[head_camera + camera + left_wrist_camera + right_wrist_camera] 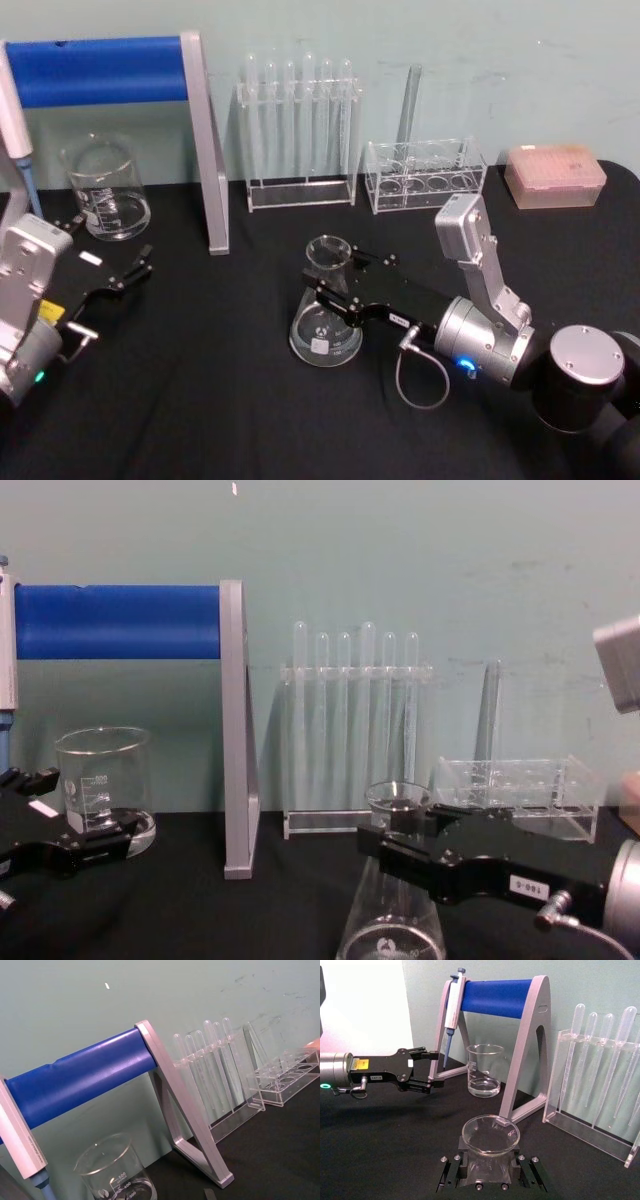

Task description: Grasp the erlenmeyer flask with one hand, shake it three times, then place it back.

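Black bench (220, 400), open room along its front edge. Pipette stand (100, 70) at back left corner. Rack (298, 130) with 6 tubes at middle of back edge. Beaker (105, 190) back left under the stand, contents unclear. Right gripper (330, 276) mid-bench, clamped on the neck of the flask (325, 335), which stands on the bench and holds some clear liquid. Left gripper (135, 270) near left edge, fingers wide apart, holding nothing.
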Tool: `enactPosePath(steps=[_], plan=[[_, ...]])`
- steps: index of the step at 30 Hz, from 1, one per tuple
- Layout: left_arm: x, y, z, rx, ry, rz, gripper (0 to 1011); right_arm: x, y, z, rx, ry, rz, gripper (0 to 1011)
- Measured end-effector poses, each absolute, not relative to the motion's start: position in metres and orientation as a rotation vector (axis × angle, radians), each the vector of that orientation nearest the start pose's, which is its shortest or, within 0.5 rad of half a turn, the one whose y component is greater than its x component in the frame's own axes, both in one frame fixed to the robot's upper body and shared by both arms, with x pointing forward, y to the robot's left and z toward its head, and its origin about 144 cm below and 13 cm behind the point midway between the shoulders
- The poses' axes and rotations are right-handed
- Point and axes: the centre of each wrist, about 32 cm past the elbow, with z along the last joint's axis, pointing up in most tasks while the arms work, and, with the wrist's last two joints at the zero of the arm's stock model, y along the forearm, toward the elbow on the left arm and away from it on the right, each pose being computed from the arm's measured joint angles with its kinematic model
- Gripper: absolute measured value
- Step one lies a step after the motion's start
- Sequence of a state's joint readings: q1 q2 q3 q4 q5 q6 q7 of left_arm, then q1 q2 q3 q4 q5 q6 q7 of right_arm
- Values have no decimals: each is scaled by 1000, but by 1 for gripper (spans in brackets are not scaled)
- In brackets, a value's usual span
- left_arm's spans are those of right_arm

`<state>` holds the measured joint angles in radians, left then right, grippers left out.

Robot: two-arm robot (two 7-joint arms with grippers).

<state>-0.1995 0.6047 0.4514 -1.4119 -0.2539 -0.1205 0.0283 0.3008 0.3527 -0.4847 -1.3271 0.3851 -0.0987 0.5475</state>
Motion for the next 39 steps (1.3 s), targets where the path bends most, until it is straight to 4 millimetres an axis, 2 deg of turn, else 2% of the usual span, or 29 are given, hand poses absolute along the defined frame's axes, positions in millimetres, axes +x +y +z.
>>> enactPosePath(steps=[13,19,29,39], plan=[[489,310,1140,304,-285,1248,1001,517,-219,1144,-42,-38,-676,449],[489,310,1140,305,-285,1248,1001,517,-221,1158,-14,-57,-702,449],[489,310,1140,305,-285,1248,1001,511,-221,1195,12,-94,-764,449],[489,310,1140,304,-285,1248,1001,509,-220,1206,17,-136,-823,449]])
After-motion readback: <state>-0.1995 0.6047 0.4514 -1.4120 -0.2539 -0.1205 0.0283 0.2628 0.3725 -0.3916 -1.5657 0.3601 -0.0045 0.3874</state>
